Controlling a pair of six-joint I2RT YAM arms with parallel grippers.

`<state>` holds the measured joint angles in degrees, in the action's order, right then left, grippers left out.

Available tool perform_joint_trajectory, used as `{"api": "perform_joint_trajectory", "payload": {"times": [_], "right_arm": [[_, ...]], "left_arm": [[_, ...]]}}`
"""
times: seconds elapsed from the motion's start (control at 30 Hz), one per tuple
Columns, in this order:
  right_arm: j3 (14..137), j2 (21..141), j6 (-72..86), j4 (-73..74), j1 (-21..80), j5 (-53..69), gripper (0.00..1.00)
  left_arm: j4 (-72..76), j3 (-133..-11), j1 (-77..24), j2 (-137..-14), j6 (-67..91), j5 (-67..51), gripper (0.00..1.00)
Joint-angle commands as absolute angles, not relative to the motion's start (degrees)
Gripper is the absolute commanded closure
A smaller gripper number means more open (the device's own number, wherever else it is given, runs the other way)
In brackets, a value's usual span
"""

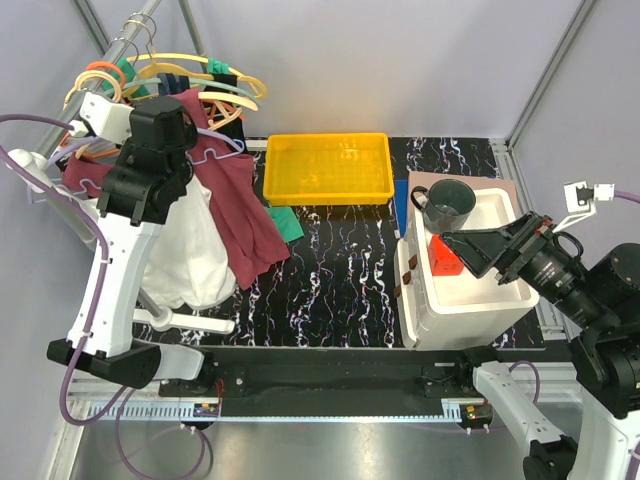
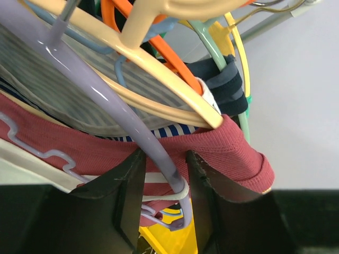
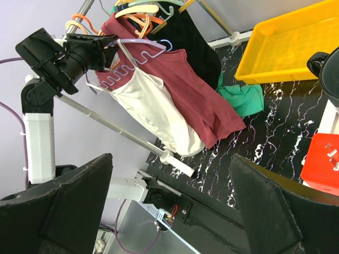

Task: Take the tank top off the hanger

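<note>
Top view: white tank top (image 1: 190, 250) hangs at left, a maroon garment (image 1: 250, 215) draped beside it; right gripper (image 1: 462, 252) gapes wide, empty, above a white bin (image 1: 480, 315). Left wrist: left gripper (image 2: 165, 174) jaws stand astride the lilac hanger (image 2: 106, 100); whether they pinch it cannot be told. Right wrist: tank top hangs on that hanger

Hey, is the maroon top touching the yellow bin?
Apart. Right wrist view shows tabletop and a green cloth between maroon top and yellow bin.

White tank top (image 3: 153, 108) hangs limp, seemingly by its straps, from a lilac notched plastic hanger (image 2: 114, 108).
</note>
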<state>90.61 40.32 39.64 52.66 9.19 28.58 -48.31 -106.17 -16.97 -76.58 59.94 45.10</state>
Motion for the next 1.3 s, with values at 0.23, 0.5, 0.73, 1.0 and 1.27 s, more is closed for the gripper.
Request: {"api": "perform_joint_trajectory", "payload": {"times": [0.23, 0.5, 0.73, 1.0, 1.27], "right_arm": [[94.8, 41.7, 36.7, 53.5, 9.0, 28.3, 0.00], [95.6, 42.6, 36.3, 53.6, 9.0, 28.5, 0.00], [94.7, 42.6, 37.0, 53.6, 9.0, 28.7, 0.00], [94.0, 42.7, 37.0, 53.6, 9.0, 29.0, 0.00], [92.9, 42.7, 35.8, 53.7, 9.0, 28.8, 0.00]], "left_arm": [[-45.7, -108.5, -17.0, -77.8, 60.2, 50.5, 0.81], [-45.1, -109.5, -17.0, -75.8, 58.4, 49.2, 1.00], [-44.6, -109.1, -17.1, -72.1, 58.4, 47.6, 1.00], [-40.2, -101.4, -17.5, -65.1, 59.6, 38.3, 1.00], [-37.4, -90.8, -25.2, -59.2, 59.7, 37.3, 1.00]]}}
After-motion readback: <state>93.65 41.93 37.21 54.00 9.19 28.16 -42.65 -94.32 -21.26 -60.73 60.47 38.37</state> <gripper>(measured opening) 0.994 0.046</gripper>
